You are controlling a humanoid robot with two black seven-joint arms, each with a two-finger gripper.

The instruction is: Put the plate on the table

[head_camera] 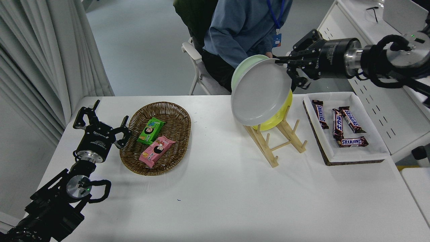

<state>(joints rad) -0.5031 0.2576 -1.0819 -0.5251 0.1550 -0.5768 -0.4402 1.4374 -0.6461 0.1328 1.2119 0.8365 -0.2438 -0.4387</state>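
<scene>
Nearest, the left claw (100,126) sat parked and spread beside the oval brown wicker basket (156,138) on the big white counter (218,195). Further back, the right claw (285,67) was pinching the round pale grey-white plate (260,95) by its rim, tilted above the wooden rack (275,141). Looks like mid-carry; next it'd need lowering flat onto bare counter. Yellow plate (277,117) and mint-green plate (243,65) were mostly hidden behind.
</scene>
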